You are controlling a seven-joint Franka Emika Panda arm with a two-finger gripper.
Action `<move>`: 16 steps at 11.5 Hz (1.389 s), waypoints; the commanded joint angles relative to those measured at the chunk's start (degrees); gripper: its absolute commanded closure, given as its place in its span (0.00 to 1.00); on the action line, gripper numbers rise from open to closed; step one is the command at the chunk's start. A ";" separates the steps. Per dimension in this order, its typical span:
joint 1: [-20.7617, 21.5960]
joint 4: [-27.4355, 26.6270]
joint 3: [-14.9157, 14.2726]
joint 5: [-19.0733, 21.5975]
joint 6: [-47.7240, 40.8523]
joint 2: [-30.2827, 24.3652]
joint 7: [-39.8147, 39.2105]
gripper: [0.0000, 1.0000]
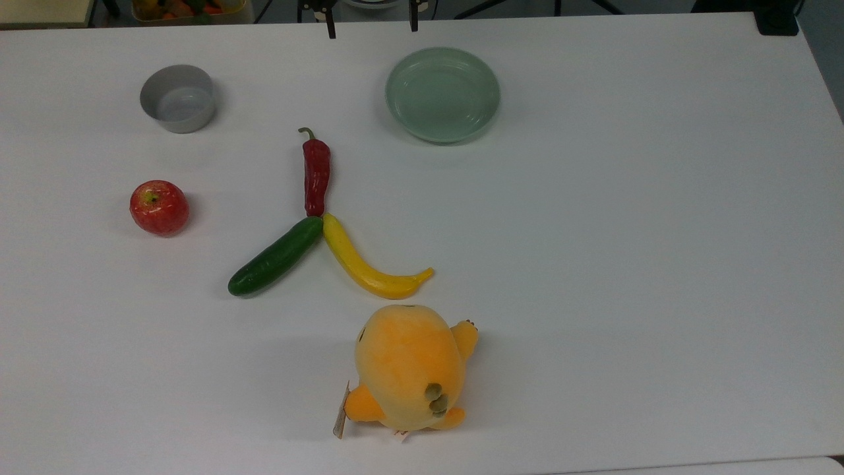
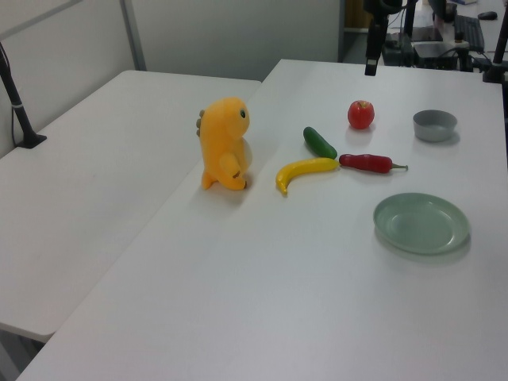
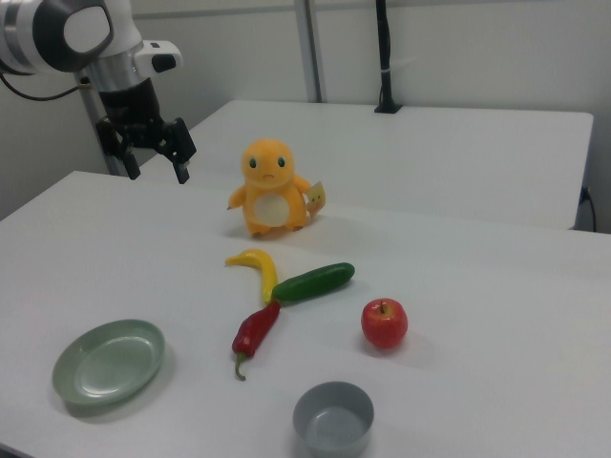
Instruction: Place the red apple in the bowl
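Bowl: the bowl point(image 3: 332, 418) sat empty at the right view's lower centre, on the tabletop point(image 3: 496, 315).
Apple: the red apple point(image 3: 384, 322) rested just beyond it, apart from the bowl, untouched.
Clutter: the chili pepper point(image 3: 254, 331) and cucumber point(image 3: 312, 282) lay to the right view's left of the apple.
End effector: the end effector point(image 3: 151, 158) hung at the right view's upper left, fingers spread wide, holding nothing, well apart from the apple.
Risk: the round apple could probably roll from an off-centre pinch, and the bowl looked barely wider, so a skewed release might catch its rim.
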 commanded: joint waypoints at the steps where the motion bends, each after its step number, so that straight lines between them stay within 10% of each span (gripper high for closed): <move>1: -0.04 -1.39 0.29 0.84 -0.11 -0.78 0.24 0.00; 16: -11.45 -1.04 -0.68 0.49 14.91 6.15 -4.14 0.00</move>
